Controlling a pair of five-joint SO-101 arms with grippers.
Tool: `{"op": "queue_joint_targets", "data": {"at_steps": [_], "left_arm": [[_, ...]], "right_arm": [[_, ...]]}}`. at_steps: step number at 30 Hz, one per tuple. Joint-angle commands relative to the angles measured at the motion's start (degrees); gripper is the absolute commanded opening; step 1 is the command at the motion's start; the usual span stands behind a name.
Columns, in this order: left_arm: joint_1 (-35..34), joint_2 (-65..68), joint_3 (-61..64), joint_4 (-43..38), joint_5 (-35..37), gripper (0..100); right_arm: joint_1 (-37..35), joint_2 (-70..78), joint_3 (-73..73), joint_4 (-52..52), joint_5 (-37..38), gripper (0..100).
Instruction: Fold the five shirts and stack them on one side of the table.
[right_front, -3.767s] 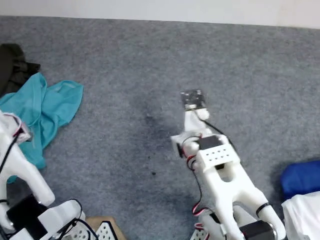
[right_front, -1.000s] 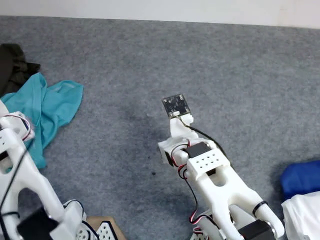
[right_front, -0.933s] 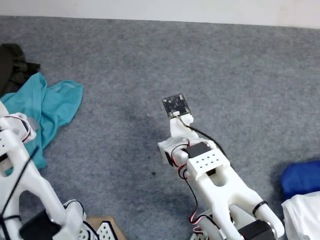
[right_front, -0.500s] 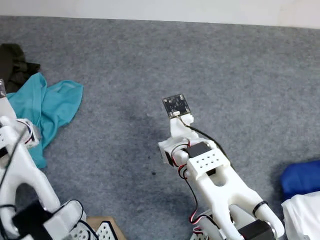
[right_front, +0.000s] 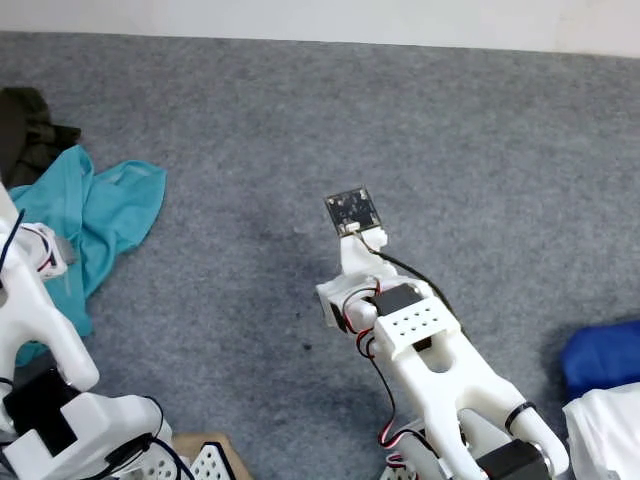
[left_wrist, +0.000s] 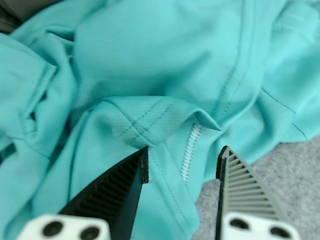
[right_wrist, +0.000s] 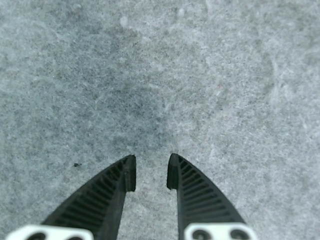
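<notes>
The grey bench lies bare across its middle and far side, giving a hand wide passage there. The right arm stands over the near middle, barring the way between the 2 sides; its right hand, fingers slightly parted, hangs over bare surface. At the left edge a crumpled teal shirt and a dark garment beyond it take up the room, with the left arm over the shirt's near part and the left hand spread just above teal folds. A blue shirt and a white shirt crowd the near right corner
</notes>
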Motion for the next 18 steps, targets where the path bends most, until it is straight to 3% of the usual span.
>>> {"op": "queue_joint_targets", "data": {"at_steps": [1, 6, 18], "left_arm": [[-1.71, -0.40, -3.12, -0.79, -0.62, 23], [-2.68, -0.66, -3.30, -0.62, -4.13, 23], [-3.30, -0.48, -4.88, -1.23, -4.13, 23]], "right_arm": [[0.75, -1.54, -0.13, -0.92, 0.00, 11.8], [0.75, -1.54, -0.13, -0.92, 0.00, 11.8], [0.75, -1.54, -0.13, -0.92, 0.00, 11.8]]}}
